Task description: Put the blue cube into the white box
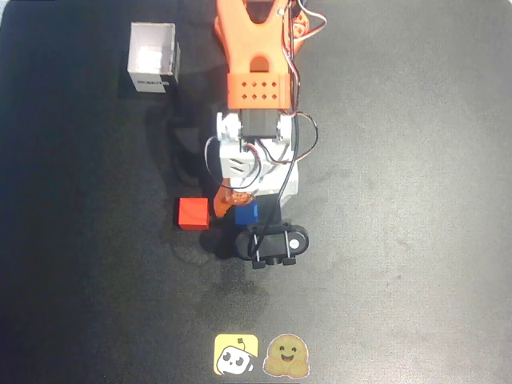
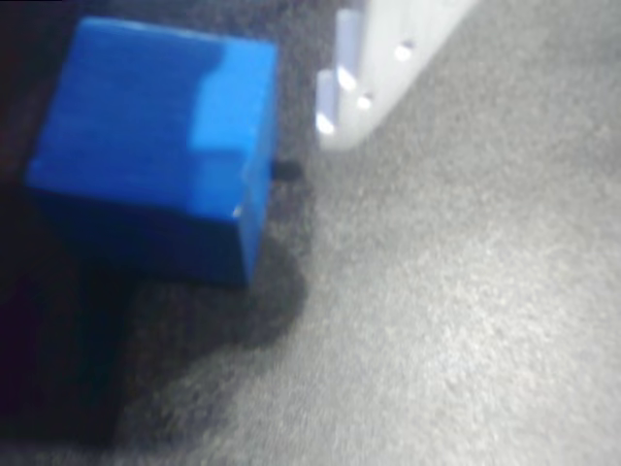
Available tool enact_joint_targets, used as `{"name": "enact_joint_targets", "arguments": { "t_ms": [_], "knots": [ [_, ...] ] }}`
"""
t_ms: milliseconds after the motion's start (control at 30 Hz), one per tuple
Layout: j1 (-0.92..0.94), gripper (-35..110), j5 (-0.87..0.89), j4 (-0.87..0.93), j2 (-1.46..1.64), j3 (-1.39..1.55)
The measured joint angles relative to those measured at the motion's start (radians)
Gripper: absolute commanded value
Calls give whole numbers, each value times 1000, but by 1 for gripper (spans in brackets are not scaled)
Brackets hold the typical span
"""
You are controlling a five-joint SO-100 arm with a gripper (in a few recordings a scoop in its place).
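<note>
Blue cube (image 1: pixel 246 213) sat right at the gripper (image 1: pixel 237 206) in the overhead view, just beside the orange finger (image 1: pixel 225 198), under the arm's white wrist. Whether clamped or merely beside: could not tell. Red cube (image 1: pixel 193 214) lay on the finger's far side, close to it. White box (image 1: pixel 152 58) stood well away from the jaws, open top up. In the wrist view, blue cube (image 2: pixel 160 146) loomed close on the dark mat (image 2: pixel 466 320).
</note>
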Motion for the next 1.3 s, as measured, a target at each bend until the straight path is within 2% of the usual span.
{"name": "enact_joint_targets", "arguments": {
  "t_ms": [333, 1300],
  "knots": [
    [-3, 26, 0, -107, -15, 83],
    [-5, 21, 5, -133, -48, 129]
  ]
}}
